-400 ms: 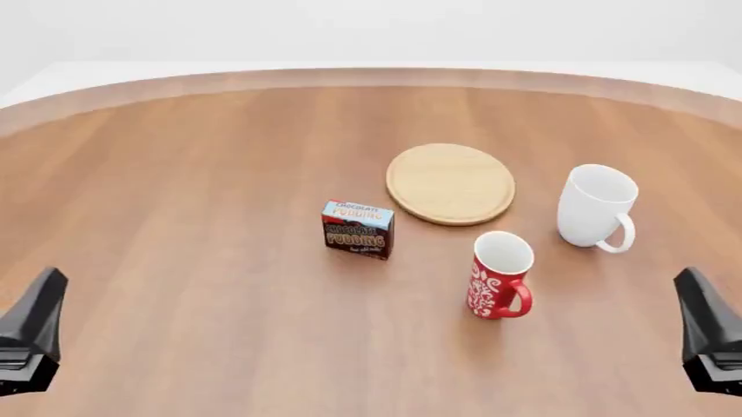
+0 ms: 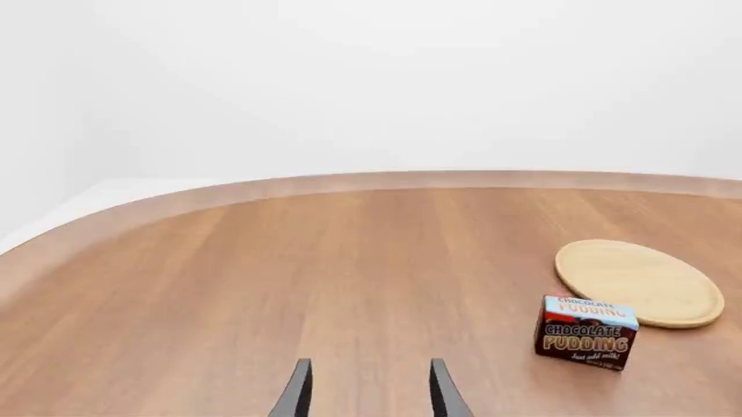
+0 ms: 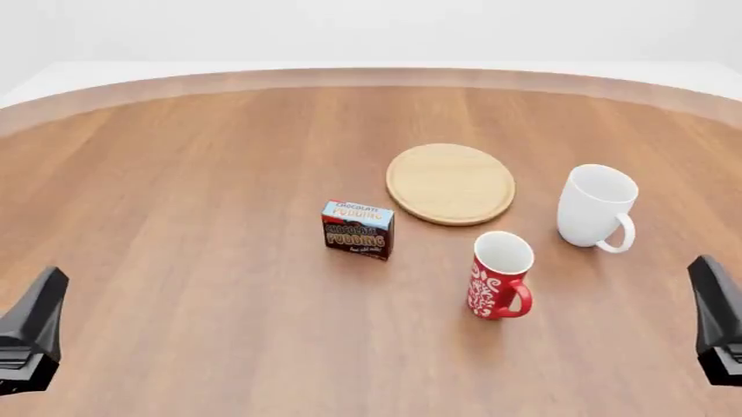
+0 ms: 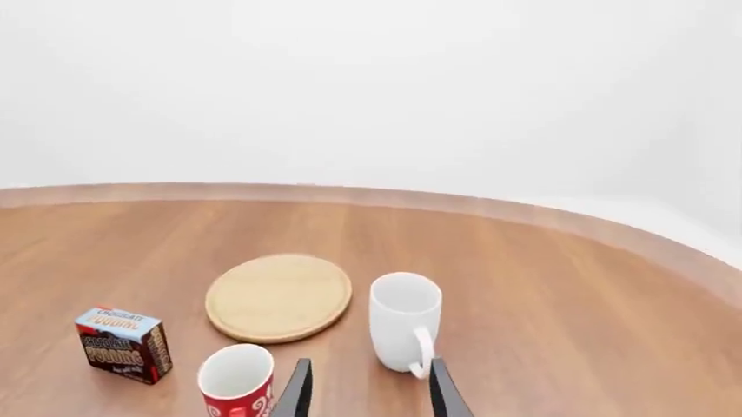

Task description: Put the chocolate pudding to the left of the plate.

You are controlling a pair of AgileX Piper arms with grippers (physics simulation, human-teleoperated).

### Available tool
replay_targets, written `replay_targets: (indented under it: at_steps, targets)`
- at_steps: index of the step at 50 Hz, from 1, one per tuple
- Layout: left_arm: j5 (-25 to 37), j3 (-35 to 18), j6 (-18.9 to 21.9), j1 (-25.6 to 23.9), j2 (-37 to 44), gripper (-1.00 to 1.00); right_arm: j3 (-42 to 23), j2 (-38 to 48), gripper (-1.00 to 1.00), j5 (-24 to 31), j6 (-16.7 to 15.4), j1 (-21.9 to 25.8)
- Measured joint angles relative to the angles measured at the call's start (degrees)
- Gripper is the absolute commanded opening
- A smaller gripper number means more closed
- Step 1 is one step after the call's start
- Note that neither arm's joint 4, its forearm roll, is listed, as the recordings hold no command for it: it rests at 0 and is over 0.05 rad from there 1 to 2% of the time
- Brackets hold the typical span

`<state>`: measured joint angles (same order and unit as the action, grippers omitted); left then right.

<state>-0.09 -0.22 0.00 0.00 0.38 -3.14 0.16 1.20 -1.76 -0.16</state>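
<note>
The chocolate pudding is a small brown carton with a light blue top, standing upright on the table near the middle. The plate, a flat light-wood disc, lies just behind and to the right of it, a small gap apart. The left wrist view shows the carton in front of the plate; the right wrist view shows both too, the carton and the plate. My left gripper is open and empty at the near left edge. My right gripper is open and empty at the near right edge.
A white mug stands right of the plate, handle toward me. A red patterned mug stands in front of the plate, right of the carton. The round wooden table has a raised rim at the back.
</note>
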Motion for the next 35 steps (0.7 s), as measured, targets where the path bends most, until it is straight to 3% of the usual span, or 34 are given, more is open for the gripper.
replay_targets:
  at_steps: [11, 23, 35]
  targets:
    - [-0.01, -0.01, 0.0, 0.0, 0.02, 1.0, -8.6, 6.58, 1.0, 1.21, -4.4, 3.49]
    - [-0.01, -0.02, 0.0, 0.0, 0.03, 1.0, -21.63, 22.3, 1.0, -0.29, -10.96, 8.62]
    - [-0.01, -0.02, 0.0, 0.0, 0.03, 1.0, -34.59, 36.75, 1.0, 2.74, -17.02, 13.97]
